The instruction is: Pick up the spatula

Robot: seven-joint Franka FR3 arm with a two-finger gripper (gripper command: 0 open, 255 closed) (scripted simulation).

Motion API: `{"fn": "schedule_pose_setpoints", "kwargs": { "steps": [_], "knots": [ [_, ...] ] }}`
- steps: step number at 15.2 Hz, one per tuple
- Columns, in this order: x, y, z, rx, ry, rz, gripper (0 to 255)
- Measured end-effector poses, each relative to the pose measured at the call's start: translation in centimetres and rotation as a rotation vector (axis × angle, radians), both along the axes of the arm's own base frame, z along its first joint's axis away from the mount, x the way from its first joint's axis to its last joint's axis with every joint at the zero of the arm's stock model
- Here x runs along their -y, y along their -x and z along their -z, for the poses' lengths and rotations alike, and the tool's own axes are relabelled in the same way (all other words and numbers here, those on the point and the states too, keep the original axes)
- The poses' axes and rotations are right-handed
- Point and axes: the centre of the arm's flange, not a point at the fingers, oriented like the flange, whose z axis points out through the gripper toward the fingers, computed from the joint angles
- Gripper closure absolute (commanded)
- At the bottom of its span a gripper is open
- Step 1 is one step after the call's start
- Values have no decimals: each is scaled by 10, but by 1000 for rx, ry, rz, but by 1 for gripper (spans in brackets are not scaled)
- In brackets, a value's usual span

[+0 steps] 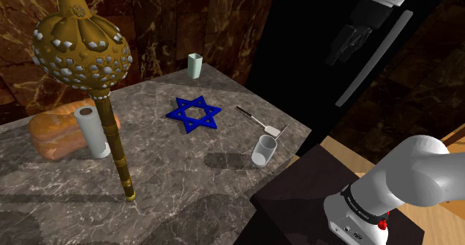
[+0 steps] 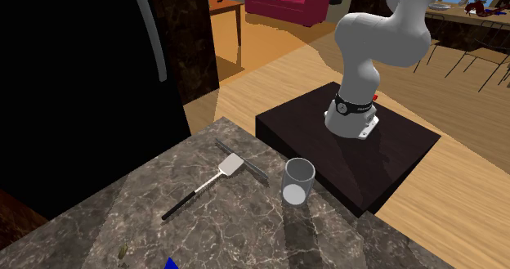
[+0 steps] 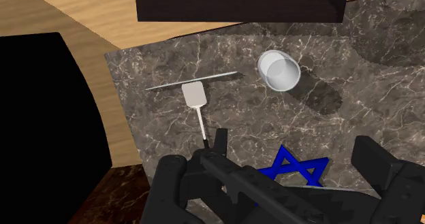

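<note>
the veined tabletop is carrying the spatula untouched; your hand is hovering high above, fingers apart; you are facing the whole descent and grasp

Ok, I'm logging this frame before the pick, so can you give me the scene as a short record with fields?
surface: marble table
target: spatula, lying flat near the table's edge, not held
beside it: knife at its blade end; cup upright, apart from it
also: blue star further in
hand: gripper open, high above the table, touching nothing
</note>
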Motion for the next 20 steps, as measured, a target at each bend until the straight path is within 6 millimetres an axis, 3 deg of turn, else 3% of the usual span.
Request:
{"fn": "schedule_pose_setpoints", "kwargs": {
  "steps": [3, 20],
  "knots": [
    [5, -6, 13, 0, 1, -6, 0],
    [55, -102, 206, 8, 11, -93, 0]
  ]
}}
